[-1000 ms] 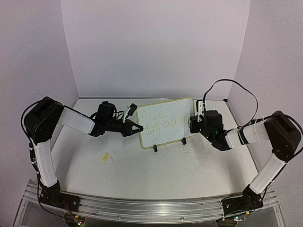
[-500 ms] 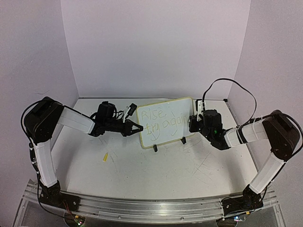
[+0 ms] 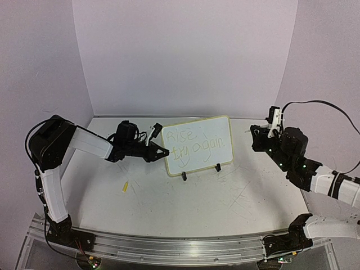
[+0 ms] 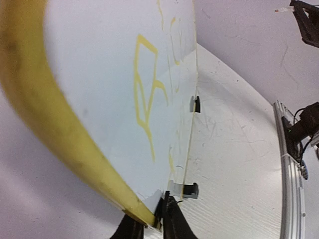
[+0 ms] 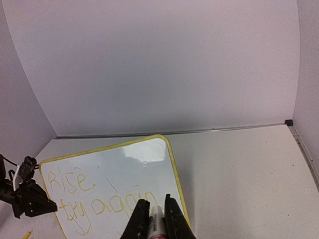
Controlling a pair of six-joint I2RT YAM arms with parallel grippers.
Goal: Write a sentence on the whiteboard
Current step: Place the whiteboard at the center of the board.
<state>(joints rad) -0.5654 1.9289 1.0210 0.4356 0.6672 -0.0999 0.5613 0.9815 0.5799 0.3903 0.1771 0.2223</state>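
The whiteboard (image 3: 197,145) stands upright on two black clip feet (image 3: 184,176) at the table's middle. It bears yellow writing that reads "Rise, try again". My left gripper (image 3: 164,151) is shut on the board's left edge. The left wrist view shows its jaws (image 4: 155,219) pinching the yellow rim (image 4: 45,124). My right gripper (image 3: 256,136) hovers right of the board, apart from it, shut on a marker (image 5: 156,223). In the right wrist view the marker points at the board (image 5: 124,174) from between the jaws (image 5: 157,211).
A small yellow piece (image 3: 125,186) lies on the table in front of the left arm. The table top (image 3: 225,202) is scuffed with grey marks. Curved white walls close in the back and sides. A metal rail (image 3: 180,244) runs along the near edge.
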